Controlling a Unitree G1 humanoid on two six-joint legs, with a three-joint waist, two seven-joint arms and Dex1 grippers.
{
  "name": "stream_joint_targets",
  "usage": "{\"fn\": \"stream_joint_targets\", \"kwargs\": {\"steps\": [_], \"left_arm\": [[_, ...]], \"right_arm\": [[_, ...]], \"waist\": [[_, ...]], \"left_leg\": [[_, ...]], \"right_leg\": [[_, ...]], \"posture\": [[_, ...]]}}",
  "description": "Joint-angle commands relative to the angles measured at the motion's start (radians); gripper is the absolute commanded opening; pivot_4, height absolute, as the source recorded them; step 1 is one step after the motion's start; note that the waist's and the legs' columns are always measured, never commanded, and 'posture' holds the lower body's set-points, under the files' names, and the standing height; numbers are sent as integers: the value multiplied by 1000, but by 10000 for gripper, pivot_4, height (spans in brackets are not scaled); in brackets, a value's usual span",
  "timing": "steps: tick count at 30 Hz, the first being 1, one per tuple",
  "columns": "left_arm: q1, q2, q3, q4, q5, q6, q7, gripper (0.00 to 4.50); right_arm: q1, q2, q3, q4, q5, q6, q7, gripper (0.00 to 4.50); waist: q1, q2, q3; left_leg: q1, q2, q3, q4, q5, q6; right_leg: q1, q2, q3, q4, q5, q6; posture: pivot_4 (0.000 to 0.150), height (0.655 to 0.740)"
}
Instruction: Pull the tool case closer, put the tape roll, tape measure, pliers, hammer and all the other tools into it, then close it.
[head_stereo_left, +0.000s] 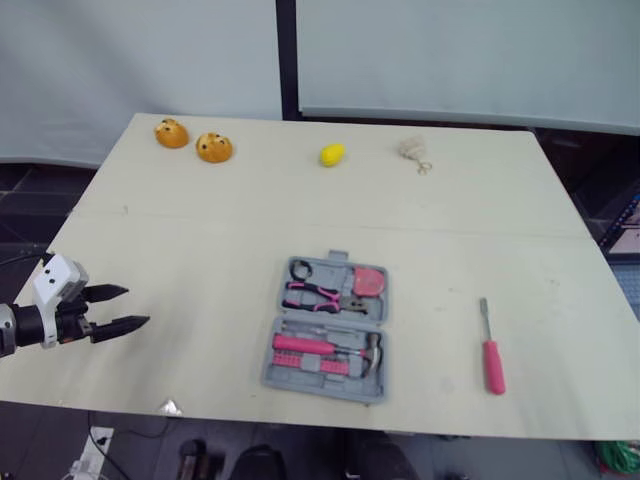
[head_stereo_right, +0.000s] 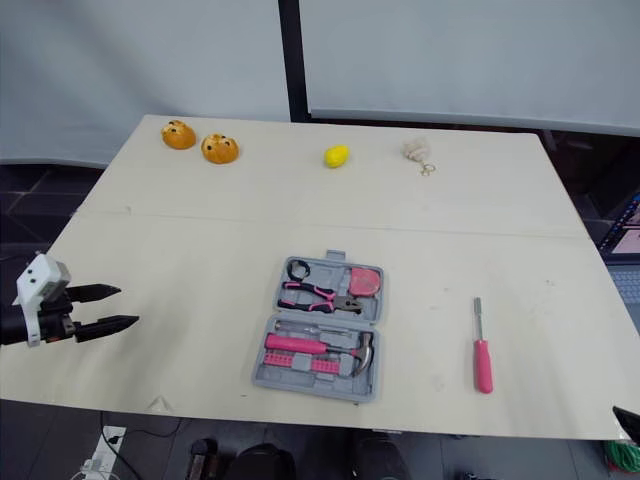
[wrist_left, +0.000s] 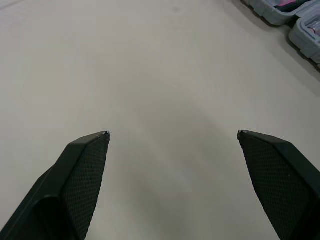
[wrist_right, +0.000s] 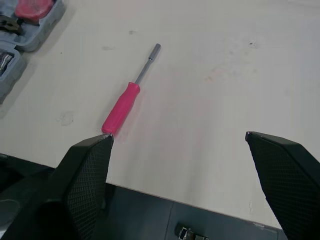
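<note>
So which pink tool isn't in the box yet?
The pink-handled screwdriver, lying alone right of the open grey tool case; the others sit inside.

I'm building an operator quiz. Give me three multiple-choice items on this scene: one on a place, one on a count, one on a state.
1. Where is the pink screwdriver? A on the table, to the robot's right of the tool case; B inside the tool case; C at the table's far edge.
2. How many orange toys are on the table? A one; B two; C four.
3. The tool case is: A open; B shut; C upside down.
Answers: 1 A, it lies on bare tabletop; 2 B, a pair sits side by side; 3 A, its two halves lie spread flat.
</note>
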Motion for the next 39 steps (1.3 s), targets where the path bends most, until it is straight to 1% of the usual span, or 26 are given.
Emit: {"fn": "stream_joint_targets", "kwargs": {"steps": [1, 5, 7, 11, 13, 15, 18, 20, 22, 28, 39], "left_arm": [[-11, -18, 11, -112, -47, 45, -7, 43955], [-52, -38, -54, -321, -121, 155, -75, 43955], [-103, -52, -112, -460, -177, 223, -111, 43955], [-199, -94, -191, -642, -265, 329, -131, 43955], [-248, -126, -232, -704, -301, 359, -145, 43955], [-298, -179, -283, -734, -323, 364, -166, 43955], [-324, -227, -331, -740, -314, 336, -195, 43955], [-335, -253, -359, -729, -296, 302, -213, 43955], [-341, -272, -373, -713, -287, 282, -220, 43955], [-366, -313, -398, -673, -263, 254, -220, 43955], [-376, -345, -409, -655, -236, 224, -217, 43955]], "right_arm": [[-8, 18, -4, -64, 17, 10, -38, 45000], [-23, 71, 34, -233, 85, 76, -146, 45000], [-42, 103, 88, -353, 137, 136, -267, 45000], [-106, 136, 209, -512, 227, 236, -517, 45000], [-184, 161, 297, -546, 261, 289, -697, 45000], [-292, 190, 427, -555, 239, 349, -869, 45000], [-390, 212, 524, -534, 200, 406, -1011, 45000], [-452, 224, 575, -494, 179, 438, -1084, 45000], [-494, 224, 618, -459, 155, 460, -1117, 45000], [-618, 213, 741, -293, 39, 479, -1131, 45000], [-708, 247, 805, -157, -66, 482, -1109, 45000]], "waist": [[-1, 1, 0], [-1, 1, 1], [-1, 1, 1], [-4, 2, 1], [-10, 2, 1], [-17, -1, 0], [-30, 3, 2], [-32, 3, 2], [-32, 3, 2], [-33, 3, 2], [-32, 3, 2]], "left_leg": [[0, 0, 0, 0, 0, 0], [0, 0, 0, 0, 1, -2], [-1, 0, 0, 0, 1, -2], [-4, 0, 1, 1, 2, -3], [-3, 0, 3, 2, 4, -5], [-3, 0, 2, 2, 6, -6], [-3, -1, 4, 4, 7, -6], [-1, -2, 5, 4, 8, -6], [0, -1, 4, 5, 9, -7], [2, -2, 4, 6, 12, -5], [1, -2, 3, 5, 12, -4]], "right_leg": [[0, 0, 0, 0, 0, 0], [0, 1, 0, 1, 0, 0], [0, 1, 0, 1, 0, 1], [2, 2, 2, 1, 1, 2], [1, 4, 3, 2, 1, 2], [1, 5, 4, 2, 1, 2], [1, 4, 6, 5, 1, 2], [0, 5, 8, 7, 1, 2], [0, 6, 8, 8, 1, 1], [0, 6, 10, 9, 1, 2], [-1, 5, 9, 9, 2, 3]], "posture": [[1500, 7400], [1500, 7400], [1500, 7400], [1500, 7400], [1500, 7400], [1500, 7400], [1500, 7400], [1500, 7400], [1500, 7400], [1500, 7400], [1500, 7400]]}}
